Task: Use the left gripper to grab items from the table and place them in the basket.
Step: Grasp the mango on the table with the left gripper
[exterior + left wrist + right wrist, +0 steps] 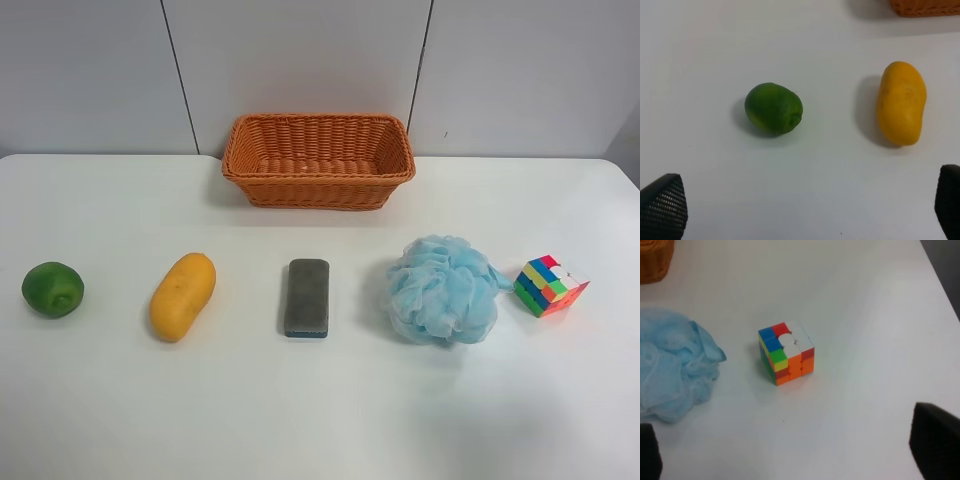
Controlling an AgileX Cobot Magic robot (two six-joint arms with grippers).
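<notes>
Five items lie in a row on the white table point(320, 420): a round green fruit point(52, 289), a yellow-orange fruit point(183, 296), a grey block with a blue base point(307, 297), a light-blue mesh pouf point(441, 290) and a multicoloured puzzle cube point(550, 285). The orange wicker basket point(318, 182) stands empty behind them. No arm shows in the exterior high view. My left gripper point(806, 205) is open and empty above the table, short of the green fruit point(773, 108) and the yellow-orange fruit point(901, 102). My right gripper point(792, 447) is open and empty near the cube point(786, 353).
A grey panelled wall point(300, 60) rises behind the table. The pouf point(675, 362) lies beside the cube in the right wrist view. A basket corner point(925, 7) shows beyond the yellow-orange fruit. The table's edge point(940, 280) runs past the cube.
</notes>
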